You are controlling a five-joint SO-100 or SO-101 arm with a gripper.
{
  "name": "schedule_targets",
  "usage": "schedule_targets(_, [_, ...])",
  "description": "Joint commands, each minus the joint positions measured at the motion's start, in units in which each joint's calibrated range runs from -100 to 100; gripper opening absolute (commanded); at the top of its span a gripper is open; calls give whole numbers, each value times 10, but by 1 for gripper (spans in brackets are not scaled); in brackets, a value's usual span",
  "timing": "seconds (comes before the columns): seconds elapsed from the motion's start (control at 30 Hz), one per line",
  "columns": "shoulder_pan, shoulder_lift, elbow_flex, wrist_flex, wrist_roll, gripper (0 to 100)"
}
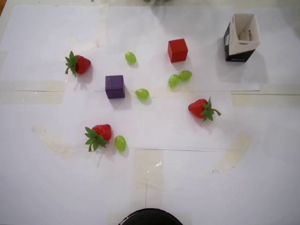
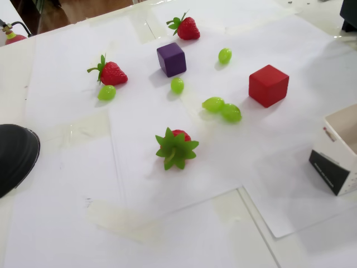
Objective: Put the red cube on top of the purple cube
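Strawberries and green grapes lie scattered on the white paper; a grape pair sits just below the red cube in the overhead view. The purple cube stands well apart, leftward. No gripper fingers are visible, so their state can't be told.

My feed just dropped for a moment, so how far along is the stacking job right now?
Nothing looks done yet. The red cube sits on the paper, apart from the purple cube, with green grapes lying between them. Nothing is in hand: the tool is out of both views. The whole job is left: grasp the red cube, carry it over and set it on the purple cube.
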Motion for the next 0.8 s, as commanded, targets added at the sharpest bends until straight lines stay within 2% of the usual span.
schedule_targets(0.0, [-50, 198, -201, 59, 6, 0])
schedule_targets(0.37, [-152, 427, -206, 65, -53, 0])
schedule_targets(0.6, [-179, 480, -84, -98, -90, 0])
schedule_targets(0.77, [-182, 499, -31, -155, -109, 0])
